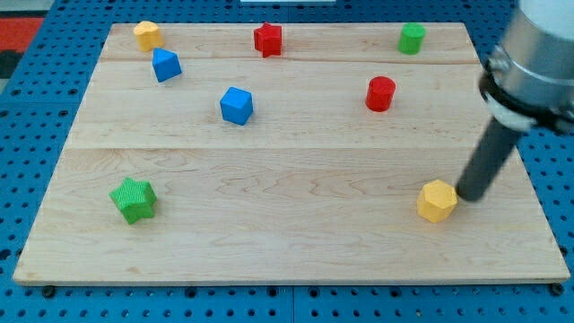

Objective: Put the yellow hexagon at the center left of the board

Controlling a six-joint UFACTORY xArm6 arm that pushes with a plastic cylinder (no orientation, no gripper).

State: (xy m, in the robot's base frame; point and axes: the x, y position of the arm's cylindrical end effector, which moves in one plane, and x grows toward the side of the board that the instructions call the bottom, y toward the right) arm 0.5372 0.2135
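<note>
- Near the view's bottom right corner of the wooden board (296, 224), the yellow hexagon (437, 201) lies flat on the wood — far from the center left of the board.
- My tip (470, 195) stands just beside this hexagon, on its right side in the view; it looks touching or almost touching, I cannot tell which.
- No hand is on this arm, only the dark rod (489, 161), so nothing is spread or pinching.
- At the view's top left there is a second yellow block (147, 35), and a blue block (166, 65) is just below it.
- Another blue block, a cube (237, 105), sits nearer the middle of the board.
- A red star (267, 39) is at the top center, and a red cylinder (380, 93) is to the right of the middle.
- A green cylinder (412, 39) stands at the top right — well apart from the rod.
- A green star (134, 199) lies at the bottom left.
- Under the board, the blue bench (36, 135) with small holes is visible.
</note>
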